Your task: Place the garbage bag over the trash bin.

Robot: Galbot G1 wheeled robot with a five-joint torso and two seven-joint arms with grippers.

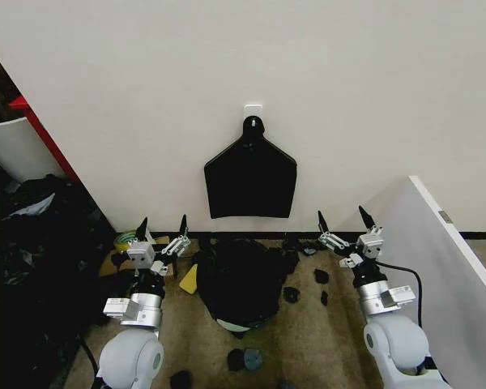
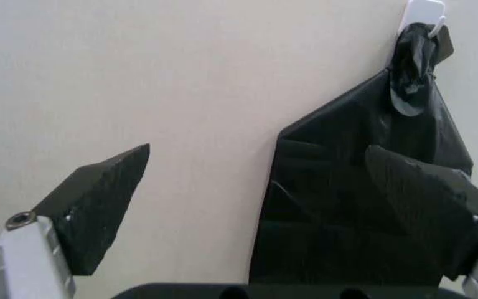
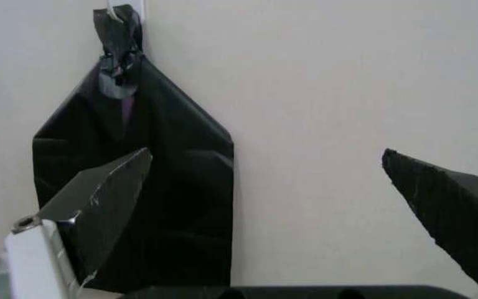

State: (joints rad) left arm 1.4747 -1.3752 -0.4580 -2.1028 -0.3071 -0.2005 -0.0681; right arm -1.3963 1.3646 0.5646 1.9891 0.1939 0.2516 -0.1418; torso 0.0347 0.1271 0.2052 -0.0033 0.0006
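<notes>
The garbage bag [image 1: 241,279], glossy and wrinkled black, lies draped over the trash bin on the floor below the wall. A sliver of the bin's white wall [image 1: 229,325] shows under the bag's near edge. My left gripper [image 1: 162,226] is raised to the left of the bag, open and holding nothing. To the bag's right, my right gripper [image 1: 343,219] is raised to the same height, also open and holding nothing. In the left wrist view the left gripper [image 2: 257,149] faces the wall with its fingers spread. The right gripper [image 3: 264,151] does the same in the right wrist view.
A flat black bundle of bags [image 1: 251,177] hangs from a white hook on the wall above the bin. Small black scraps [image 1: 245,359] and a yellow object [image 1: 189,280] lie on the floor. A white panel [image 1: 437,243] stands at right; dark clutter and a white container with red trim [image 1: 16,146] at left.
</notes>
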